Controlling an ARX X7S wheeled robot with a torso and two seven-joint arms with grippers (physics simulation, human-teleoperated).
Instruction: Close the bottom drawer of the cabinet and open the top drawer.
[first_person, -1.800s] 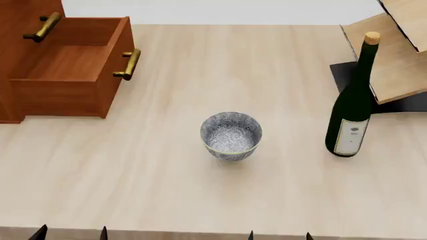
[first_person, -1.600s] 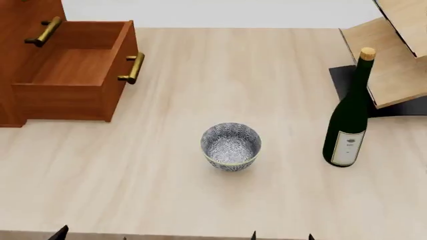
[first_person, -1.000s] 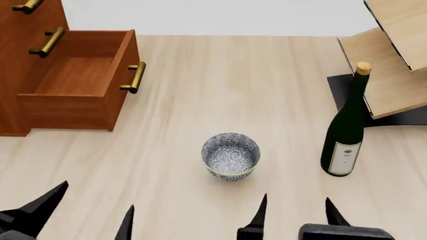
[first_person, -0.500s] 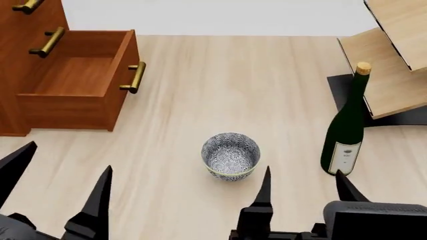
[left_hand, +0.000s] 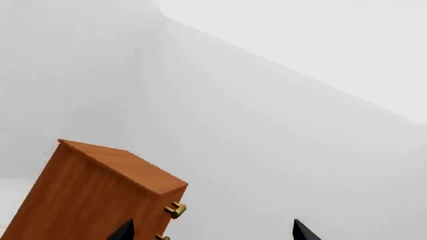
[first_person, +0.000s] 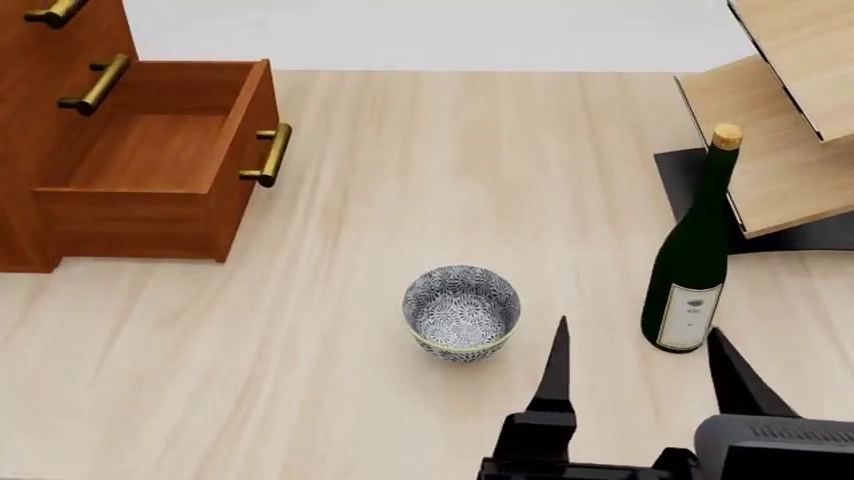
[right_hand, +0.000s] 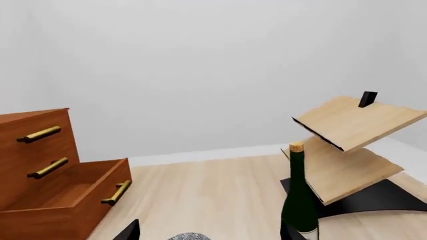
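- Three stacked drawers are making up the cabinet (first_person: 27, 150), a boxy body of reddish-brown wood grain standing at the table's (first_person: 400, 180) far left in the head view.
- Its bottom drawer (first_person: 147, 170) is standing pulled out over the pale wooden tabletop, an open shallow box with its front panel and brass bar handle (first_person: 271, 155) facing right across the table.
- That handle is lying with its long axis along the drawer front, running near-to-far in the head view.
- Above it, the middle drawer's (right_hand: 33, 165) handle and the top drawer (right_hand: 30, 132) handle are sitting flush with the cabinet face; both drawers are looking shut.
- Near the table's middle, a round patterned bowl (first_person: 462, 310) is sitting upright, well apart from the cabinet.
- To its right, a dark green bottle (first_person: 694, 260) with a cork and pale label is standing upright, just beside a rack of tilted pale boards (first_person: 787, 120) on a black base.
- Entering from the near edge, the right gripper (first_person: 638, 375) is showing two pointed black fingers spread wide, holding nothing, between bowl and bottle.
- Only the two tips of the left gripper (left_hand: 210, 231) are showing in its wrist view, spread wide and empty, with the cabinet's upper corner beyond them.
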